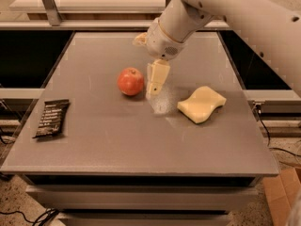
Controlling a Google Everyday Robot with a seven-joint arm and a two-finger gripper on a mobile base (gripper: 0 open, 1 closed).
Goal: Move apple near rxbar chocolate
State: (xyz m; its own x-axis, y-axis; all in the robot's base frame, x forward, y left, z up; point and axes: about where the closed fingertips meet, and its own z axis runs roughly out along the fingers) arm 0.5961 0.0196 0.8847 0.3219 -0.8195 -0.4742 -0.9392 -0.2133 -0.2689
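The red-orange apple sits upright on the grey table, left of centre. The rxbar chocolate, a flat black wrapper with white text, lies near the table's left edge, well apart from the apple. My gripper hangs from the white arm that comes in from the upper right. It is open and empty. Its lower cream finger points down just right of the apple, close to it but with a small gap.
A pale yellow wavy sponge lies on the table right of the gripper. The table's front edge runs below. Dark gaps drop off at both sides of the table, and a shelf stands behind it.
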